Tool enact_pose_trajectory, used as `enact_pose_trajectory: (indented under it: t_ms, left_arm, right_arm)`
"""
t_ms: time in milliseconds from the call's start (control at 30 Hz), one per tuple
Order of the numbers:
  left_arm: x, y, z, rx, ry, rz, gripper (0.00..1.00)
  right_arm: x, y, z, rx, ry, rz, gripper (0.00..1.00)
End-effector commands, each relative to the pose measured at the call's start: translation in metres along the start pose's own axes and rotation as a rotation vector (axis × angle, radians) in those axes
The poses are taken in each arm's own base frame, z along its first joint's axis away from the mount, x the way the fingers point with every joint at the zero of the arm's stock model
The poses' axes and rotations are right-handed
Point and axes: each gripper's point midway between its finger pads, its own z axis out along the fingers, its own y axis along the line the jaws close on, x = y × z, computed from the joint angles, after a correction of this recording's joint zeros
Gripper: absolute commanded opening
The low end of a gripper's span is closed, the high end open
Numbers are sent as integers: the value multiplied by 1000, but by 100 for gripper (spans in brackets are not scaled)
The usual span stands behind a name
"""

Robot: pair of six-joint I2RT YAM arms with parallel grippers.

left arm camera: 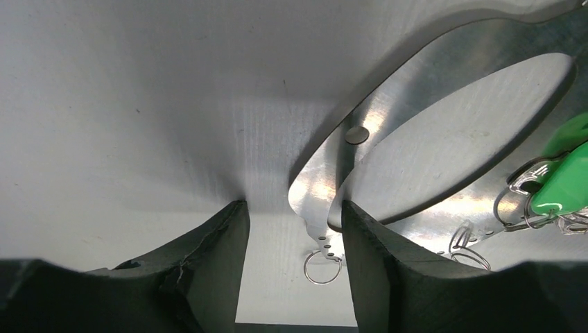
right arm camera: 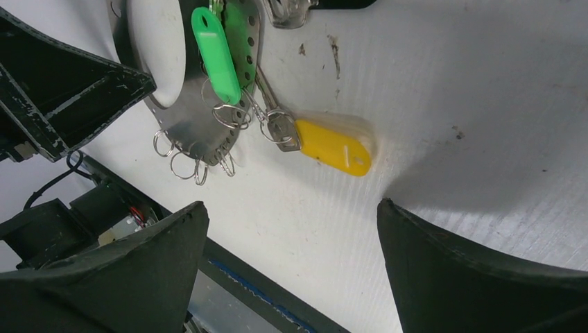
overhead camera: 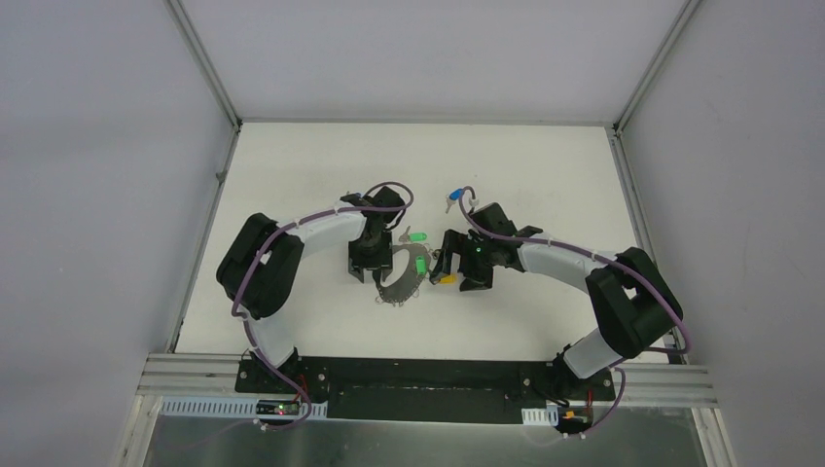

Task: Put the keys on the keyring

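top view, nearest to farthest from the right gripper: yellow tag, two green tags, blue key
1. yellow tag, beside the right gripper
2. front green tag, just left
3. rear green tag, left-back
4. blue key, far back

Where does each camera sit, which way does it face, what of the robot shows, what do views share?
Top external: above, behind the bases, looking down at the table; left arm and right arm show.
Left wrist: looks past its own fingers at the keyring.
Right wrist: looks past its fingers at the yellow tag.
Shared: keyring and green tag, in all three.
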Motion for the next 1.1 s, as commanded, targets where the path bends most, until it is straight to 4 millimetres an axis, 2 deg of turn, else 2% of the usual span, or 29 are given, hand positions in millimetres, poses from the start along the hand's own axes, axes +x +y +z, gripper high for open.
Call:
enact_pose_trajectory:
  t_ms: [0,200,433,533,733,900,1067]
  left_arm:
    - [14,-29,3,70,57,-36,52]
    - [21,-67,-4,209,77,-79,51]
    - [14,-103,-19,444,14,-144,52]
    - [10,-101,-29,465,-39,-158,52]
    - [6,-78,-49,436,-173,-162,54]
    - [10,-61,-64,428,-252,-166,55]
    - [15,-50,-79,445,-317,-167,57]
  right_arm:
    - [8,12,-6,-43,48,-31,93]
    - [14,13,-12,-53,86,-77,93]
    - [16,18,-21,-72,77,-122,93]
    - [15,20,-25,-80,70,-134,93]
    - [13,24,-27,-88,70,-151,91]
    - [14,24,-23,-86,98,-145,80]
    - [13,29,-20,-103,105,-141,62]
